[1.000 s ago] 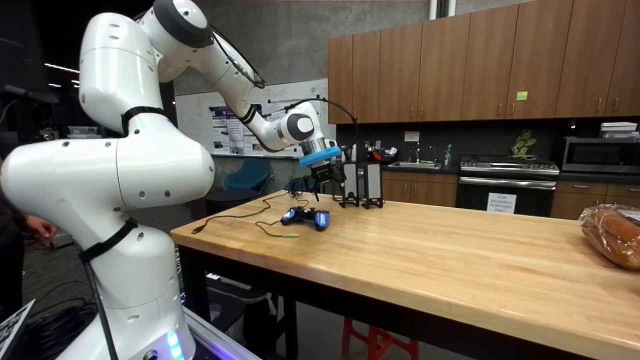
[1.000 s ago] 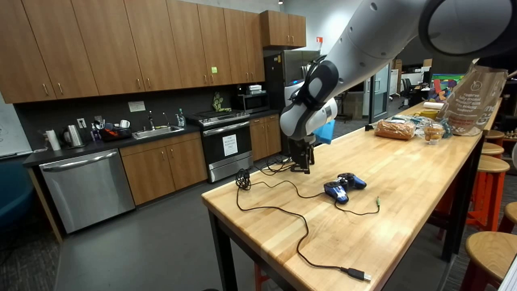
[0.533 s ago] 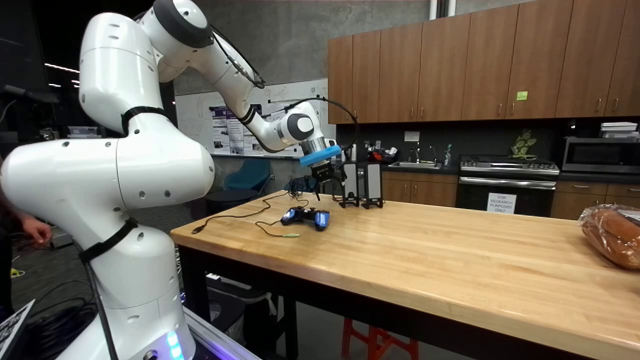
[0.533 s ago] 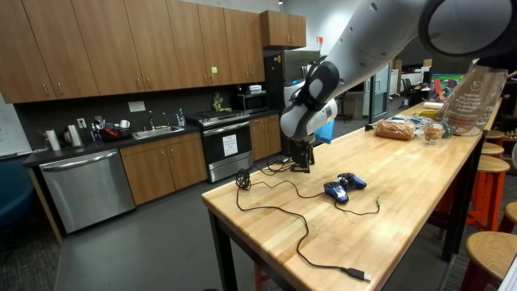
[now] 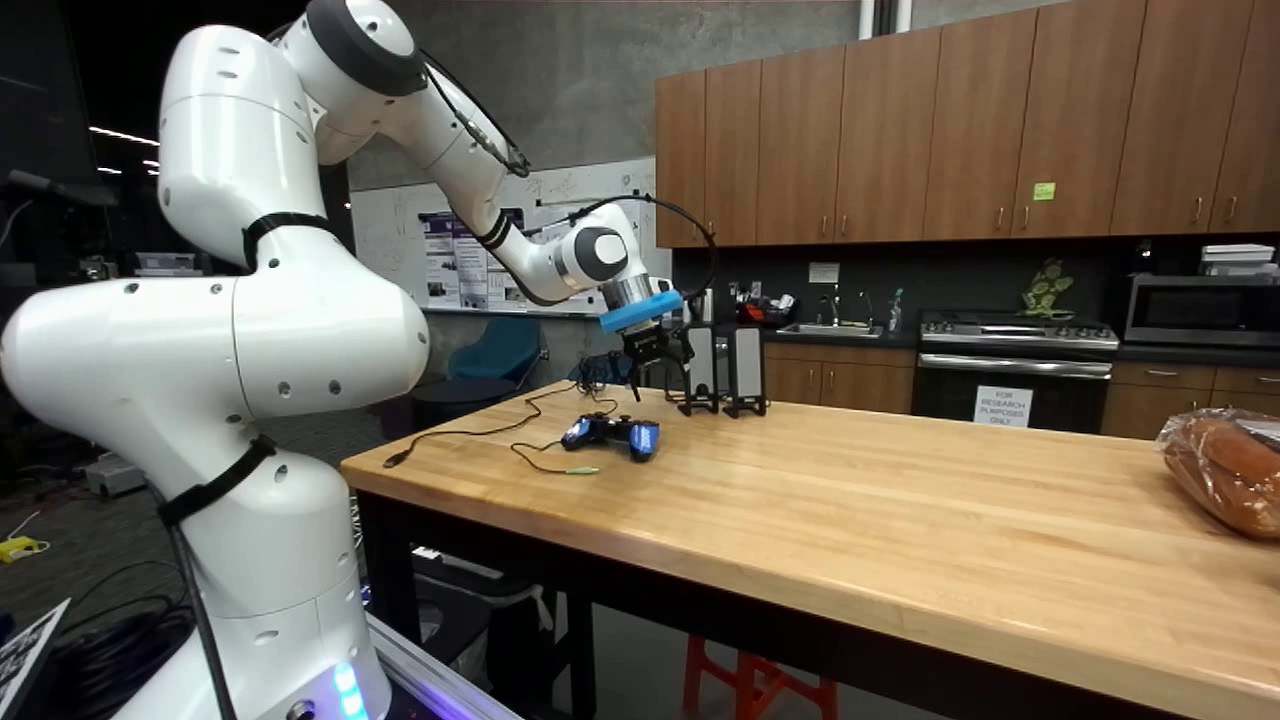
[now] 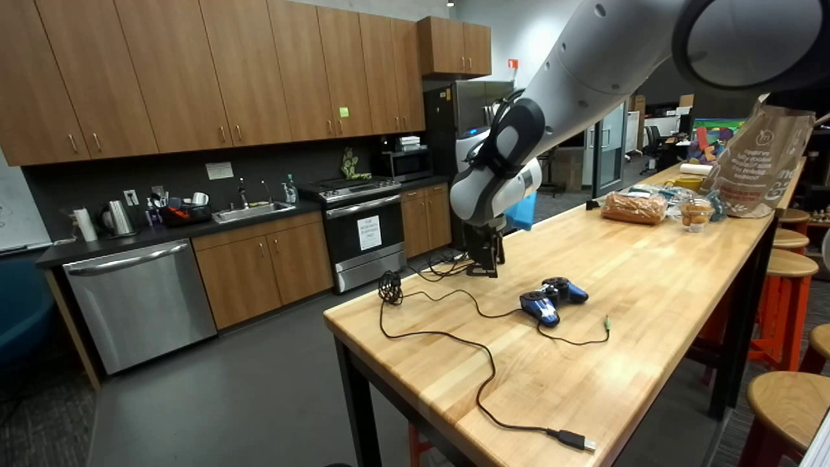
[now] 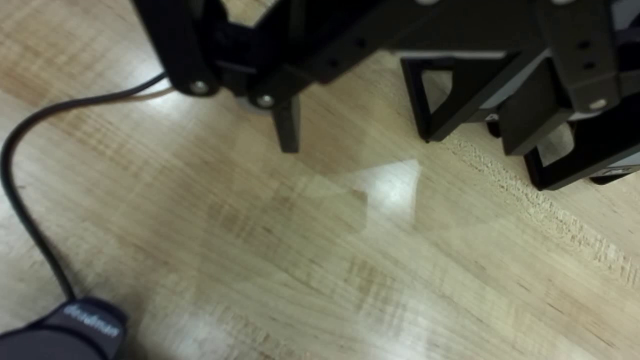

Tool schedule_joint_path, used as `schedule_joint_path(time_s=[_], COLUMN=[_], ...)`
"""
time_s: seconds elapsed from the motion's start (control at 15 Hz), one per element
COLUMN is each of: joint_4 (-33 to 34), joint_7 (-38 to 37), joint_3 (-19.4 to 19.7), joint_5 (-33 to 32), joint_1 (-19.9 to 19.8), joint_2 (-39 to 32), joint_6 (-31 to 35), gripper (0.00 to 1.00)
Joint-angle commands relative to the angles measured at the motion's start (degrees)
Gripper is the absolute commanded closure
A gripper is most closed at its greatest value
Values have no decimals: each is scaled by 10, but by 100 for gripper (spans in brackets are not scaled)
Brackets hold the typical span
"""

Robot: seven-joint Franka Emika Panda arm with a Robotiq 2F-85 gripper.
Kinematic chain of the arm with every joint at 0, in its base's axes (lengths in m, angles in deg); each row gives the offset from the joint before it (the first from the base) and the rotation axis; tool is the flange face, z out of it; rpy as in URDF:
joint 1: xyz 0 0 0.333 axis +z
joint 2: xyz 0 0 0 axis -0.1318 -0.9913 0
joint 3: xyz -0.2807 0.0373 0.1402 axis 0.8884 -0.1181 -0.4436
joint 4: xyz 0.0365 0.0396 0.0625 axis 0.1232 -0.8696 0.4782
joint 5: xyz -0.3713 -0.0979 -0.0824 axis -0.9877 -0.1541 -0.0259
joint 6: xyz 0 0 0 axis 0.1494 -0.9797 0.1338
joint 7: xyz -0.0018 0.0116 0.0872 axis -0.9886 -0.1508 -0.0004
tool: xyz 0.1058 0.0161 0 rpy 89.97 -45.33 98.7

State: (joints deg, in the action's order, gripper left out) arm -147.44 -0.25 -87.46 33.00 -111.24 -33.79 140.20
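Your fingers (image 7: 288, 130) stand apart, nothing gripped or lifted yet; speakers (image 5: 746, 365) upright just beside, controller (image 5: 611, 431) near, on worktop (image 5: 900, 520).

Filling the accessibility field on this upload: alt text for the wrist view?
Open, empty jaws reach in from the top over a wooden table. At bottom left a controller is cut off by the edge, its cable curving up behind the jaws. At upper right, the black feet of two speakers show, partly hidden by the jaws.
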Motion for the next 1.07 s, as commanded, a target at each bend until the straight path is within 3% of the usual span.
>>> schedule_joint_path(time_s=[0.0, 0.6, 1.0], joint_4=[-1, -4, 3], joint_7=[-4, -7, -59], joint_3=[-1, -6, -8], joint_5=[-4, 7, 49], joint_1=[0, -3, -3], joint_2=[-2, -9, -7], joint_6=[0, -6, -33], gripper=[0, 0, 0])
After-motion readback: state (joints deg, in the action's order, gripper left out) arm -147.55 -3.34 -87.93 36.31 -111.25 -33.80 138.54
